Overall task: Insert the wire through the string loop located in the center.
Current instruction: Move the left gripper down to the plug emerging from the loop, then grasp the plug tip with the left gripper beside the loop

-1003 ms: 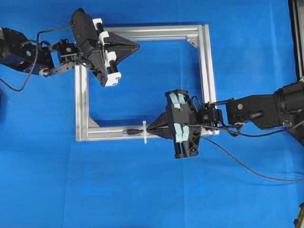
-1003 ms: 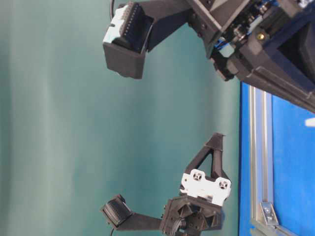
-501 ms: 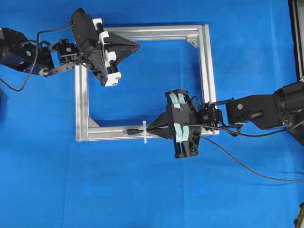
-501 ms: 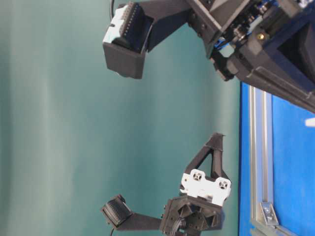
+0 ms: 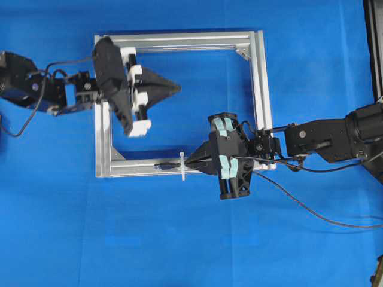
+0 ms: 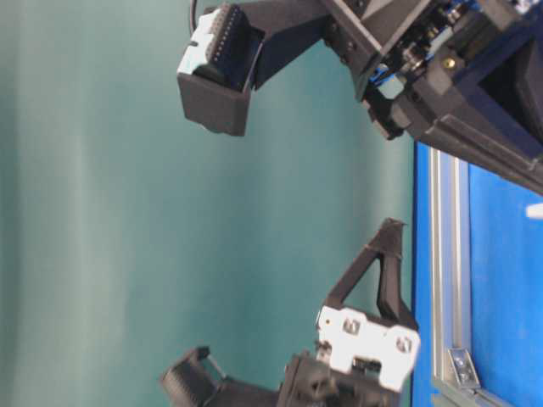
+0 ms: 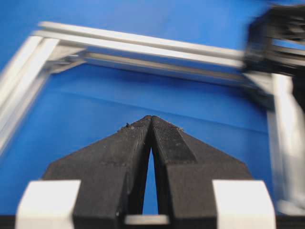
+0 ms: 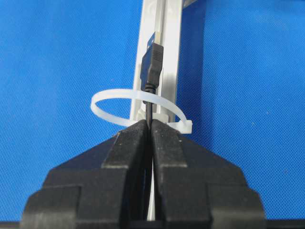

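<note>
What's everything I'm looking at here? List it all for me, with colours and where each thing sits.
frame: one, silver, square, flat on the cloth.
loop: one, white, standing on the frame's lower bar near its middle.
wire: one, black, plug end already poked through the loop; the rest trails off to the right.
cloth: one, blue, under everything.
backdrop: one, green, seen from table level.
left pincer: one, black with white parts, shut and empty, above the frame's inside, left side.
right pincer: one, black, shut on the wire just behind the loop.
</note>
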Available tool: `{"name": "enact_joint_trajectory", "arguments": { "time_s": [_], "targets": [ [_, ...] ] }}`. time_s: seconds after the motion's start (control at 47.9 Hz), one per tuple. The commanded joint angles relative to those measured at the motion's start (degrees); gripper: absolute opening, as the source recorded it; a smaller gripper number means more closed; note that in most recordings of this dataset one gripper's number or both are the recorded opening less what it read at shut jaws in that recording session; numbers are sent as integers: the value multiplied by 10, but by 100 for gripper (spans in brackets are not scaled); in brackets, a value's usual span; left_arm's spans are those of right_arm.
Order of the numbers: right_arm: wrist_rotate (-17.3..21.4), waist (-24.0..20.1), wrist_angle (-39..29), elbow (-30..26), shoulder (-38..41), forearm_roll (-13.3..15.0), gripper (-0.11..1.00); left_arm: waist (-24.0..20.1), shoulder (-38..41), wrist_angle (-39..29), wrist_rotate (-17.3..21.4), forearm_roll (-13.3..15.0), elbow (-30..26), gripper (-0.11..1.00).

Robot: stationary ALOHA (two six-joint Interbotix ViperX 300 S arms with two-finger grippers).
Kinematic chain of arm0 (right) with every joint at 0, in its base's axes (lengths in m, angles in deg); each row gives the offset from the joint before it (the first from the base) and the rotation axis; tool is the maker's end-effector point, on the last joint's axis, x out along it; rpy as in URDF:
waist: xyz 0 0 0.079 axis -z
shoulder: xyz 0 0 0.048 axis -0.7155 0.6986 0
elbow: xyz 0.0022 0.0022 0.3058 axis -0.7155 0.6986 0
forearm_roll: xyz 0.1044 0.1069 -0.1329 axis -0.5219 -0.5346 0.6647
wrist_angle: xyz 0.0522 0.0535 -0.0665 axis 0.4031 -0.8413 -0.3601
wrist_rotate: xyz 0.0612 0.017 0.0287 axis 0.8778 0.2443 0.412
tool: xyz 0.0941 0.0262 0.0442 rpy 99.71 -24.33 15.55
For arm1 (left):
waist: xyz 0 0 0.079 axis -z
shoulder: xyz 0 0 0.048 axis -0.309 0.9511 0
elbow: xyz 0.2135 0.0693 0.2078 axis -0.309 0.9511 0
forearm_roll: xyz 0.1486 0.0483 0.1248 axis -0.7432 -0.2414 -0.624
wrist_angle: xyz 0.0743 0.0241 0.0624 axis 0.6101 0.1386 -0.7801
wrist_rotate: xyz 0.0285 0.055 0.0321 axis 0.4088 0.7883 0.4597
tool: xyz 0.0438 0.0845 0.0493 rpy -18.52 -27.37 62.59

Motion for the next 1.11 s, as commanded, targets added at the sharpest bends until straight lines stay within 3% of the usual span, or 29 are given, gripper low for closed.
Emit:
{"name": "enact_joint_trajectory", "arguments": {
  "time_s": [0.0, 0.48, 1.086],
  "targets": [
    [0, 1, 4, -9, -6, -1, -3, 25, -29, 6, 0, -2, 4, 0],
    [0, 1, 4, -9, -6, -1, -3, 145, -71, -2, -14, -2, 35, 0],
    [0, 0, 4, -7, -6, -1, -3, 153, -65, -41, -6, -2, 22, 0]
  ]
}}
